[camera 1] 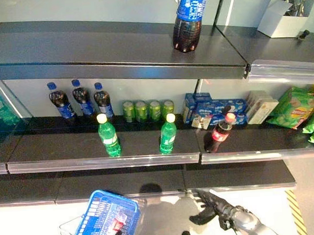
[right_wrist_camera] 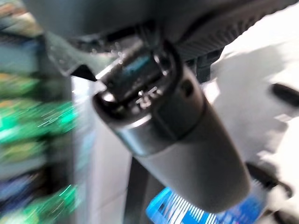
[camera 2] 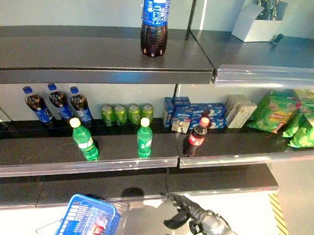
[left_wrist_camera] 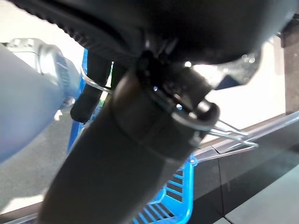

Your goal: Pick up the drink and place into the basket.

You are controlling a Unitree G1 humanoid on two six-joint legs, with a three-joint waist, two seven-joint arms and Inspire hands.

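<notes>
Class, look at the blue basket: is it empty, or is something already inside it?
Not empty: the blue basket holds a small bottle with a red label, lying on its mesh floor.

Head stereo pair: looks down and forward from above at store shelves [camera 1: 148, 144], floor strip below. Both eyes share the same scene, including blue basket [camera 1: 107, 216] at lower left and right hand [camera 1: 210, 206] at bottom; right eye offset slightly sideways. Left wrist view: very close along own arm, facing basket wire handle [left_wrist_camera: 229, 133] and blue mesh. Right wrist view: equally close, blurred shelves to one side, basket beyond.
</notes>
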